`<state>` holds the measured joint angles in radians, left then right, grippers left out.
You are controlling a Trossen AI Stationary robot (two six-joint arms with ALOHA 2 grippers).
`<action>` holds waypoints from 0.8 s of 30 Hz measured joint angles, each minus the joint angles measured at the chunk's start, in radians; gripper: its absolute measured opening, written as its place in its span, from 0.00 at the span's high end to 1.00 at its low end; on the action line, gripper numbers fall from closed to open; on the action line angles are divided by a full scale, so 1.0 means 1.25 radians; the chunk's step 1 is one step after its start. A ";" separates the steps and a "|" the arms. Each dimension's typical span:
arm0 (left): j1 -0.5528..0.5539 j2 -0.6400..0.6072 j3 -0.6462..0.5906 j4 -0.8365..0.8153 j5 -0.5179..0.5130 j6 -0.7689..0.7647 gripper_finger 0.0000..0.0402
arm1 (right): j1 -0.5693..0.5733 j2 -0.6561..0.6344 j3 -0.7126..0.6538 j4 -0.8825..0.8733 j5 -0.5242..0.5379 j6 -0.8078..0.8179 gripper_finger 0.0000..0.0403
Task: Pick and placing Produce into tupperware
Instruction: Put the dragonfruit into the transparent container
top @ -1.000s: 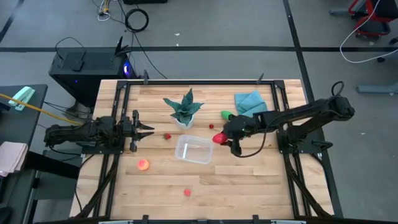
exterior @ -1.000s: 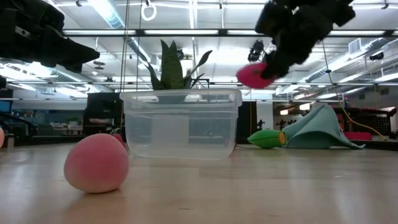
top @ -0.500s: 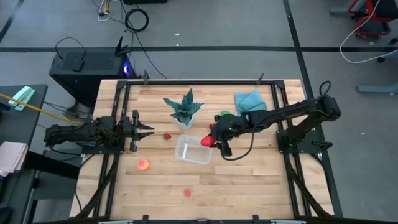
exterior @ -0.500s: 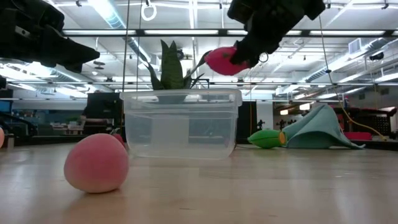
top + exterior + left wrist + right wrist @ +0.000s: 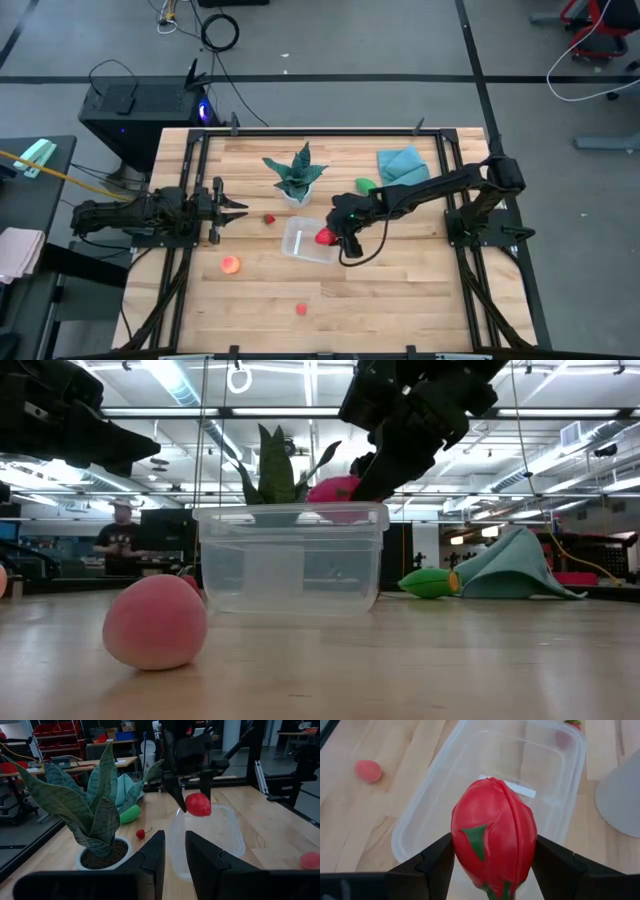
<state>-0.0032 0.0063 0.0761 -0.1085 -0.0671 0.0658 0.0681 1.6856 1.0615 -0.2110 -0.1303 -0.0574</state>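
My right gripper (image 5: 330,238) hangs over the right end of the clear rectangular tub (image 5: 302,243), shut on a red toy fruit with green markings (image 5: 492,835). In the low view the fruit (image 5: 335,490) sits just above the tub's rim (image 5: 290,508). My left gripper (image 5: 238,208) waits open near the table's left side, touching nothing. Other produce lies on the table: a green oval (image 5: 364,185), a small red piece (image 5: 269,218), an orange-pink round one (image 5: 230,265) and another small red one (image 5: 301,310). My right gripper pinches the red fruit across its middle (image 5: 465,845) between its two fingers (image 5: 427,865), one on each flank. The fingers come from above, pointing down (image 5: 176,795). The fruit is lifted clear, hanging over the tub's open top (image 5: 225,835).
A spiky potted plant (image 5: 298,175) stands just beyond the tub's far side. A blue cloth (image 5: 402,164) lies at the far right, with the green oval resting against it. Bare wood spreads along the table's near side.
My right gripper has carried the red fruit toward the table's left and a little toward the near edge, from beside the tub's right side to over its right end. It has also come down, so the fruit now sits at rim height.
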 joint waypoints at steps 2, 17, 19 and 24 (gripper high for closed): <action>0.000 0.000 0.000 0.000 0.000 0.000 0.80 | 0.000 0.005 0.000 0.016 -0.001 -0.003 0.40; 0.000 0.000 0.000 0.000 0.000 0.000 0.80 | 0.000 0.037 0.001 0.041 -0.025 -0.014 0.40; 0.000 0.000 0.000 0.001 0.000 0.000 0.80 | 0.001 0.054 0.001 0.044 -0.029 -0.014 0.40; 0.000 0.000 0.000 0.000 0.000 0.001 0.78 | 0.001 0.067 0.001 0.052 -0.031 -0.017 0.40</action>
<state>-0.0032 0.0063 0.0761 -0.1091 -0.0669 0.0668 0.0689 1.7691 1.0622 -0.1466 -0.1696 -0.0791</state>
